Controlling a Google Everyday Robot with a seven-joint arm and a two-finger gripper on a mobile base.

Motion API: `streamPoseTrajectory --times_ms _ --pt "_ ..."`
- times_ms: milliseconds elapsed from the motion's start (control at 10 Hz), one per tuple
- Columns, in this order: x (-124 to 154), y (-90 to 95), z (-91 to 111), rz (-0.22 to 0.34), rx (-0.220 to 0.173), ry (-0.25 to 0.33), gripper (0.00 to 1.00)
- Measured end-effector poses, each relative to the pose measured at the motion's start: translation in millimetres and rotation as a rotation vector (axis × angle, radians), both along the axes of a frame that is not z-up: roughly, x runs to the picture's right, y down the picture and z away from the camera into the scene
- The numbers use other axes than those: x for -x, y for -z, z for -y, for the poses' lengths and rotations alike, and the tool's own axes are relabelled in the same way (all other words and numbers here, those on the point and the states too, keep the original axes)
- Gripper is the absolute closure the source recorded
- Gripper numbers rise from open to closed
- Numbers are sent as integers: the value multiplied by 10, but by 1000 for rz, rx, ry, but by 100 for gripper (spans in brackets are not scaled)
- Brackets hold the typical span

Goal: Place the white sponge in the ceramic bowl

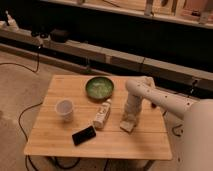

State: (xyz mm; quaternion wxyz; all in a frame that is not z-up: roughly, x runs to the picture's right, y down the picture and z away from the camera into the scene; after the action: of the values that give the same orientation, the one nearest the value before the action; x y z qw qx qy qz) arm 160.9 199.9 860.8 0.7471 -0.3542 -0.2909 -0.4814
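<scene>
The white sponge (pixel 127 125) lies on the wooden table (pixel 65 140), right of centre, directly under my gripper (pixel 130 118). The gripper points straight down on the sponge, at the end of the white arm (pixel 165 102) that comes in from the right. The ceramic bowl (pixel 99 88) is green with a pale mottled inside. It stands at the back middle of the table, up and to the left of the gripper, and holds nothing.
A white bottle (pixel 102 114) lies between bowl and sponge. A white cup (pixel 64 109) stands at the left. A black phone (pixel 83 135) lies near the front edge. Cables run on the floor at the left. A dark bench runs behind the table.
</scene>
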Motion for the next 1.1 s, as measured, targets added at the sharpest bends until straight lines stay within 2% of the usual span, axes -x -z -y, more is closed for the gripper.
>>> streamPoseTrajectory --times_ms 100,200,600,800,1000,1100 --pt "11 28 27 7 6 -13 79" --pt "-2 93 140 16 2 -34 80" --pt "-212 226 701 34 -63 -72 80" --pt "-215 178 992 47 -105 -59 80" --pt "-52 13 1431 69 -173 -37 80" --pt "59 -42 1589 82 -205 -29 80"
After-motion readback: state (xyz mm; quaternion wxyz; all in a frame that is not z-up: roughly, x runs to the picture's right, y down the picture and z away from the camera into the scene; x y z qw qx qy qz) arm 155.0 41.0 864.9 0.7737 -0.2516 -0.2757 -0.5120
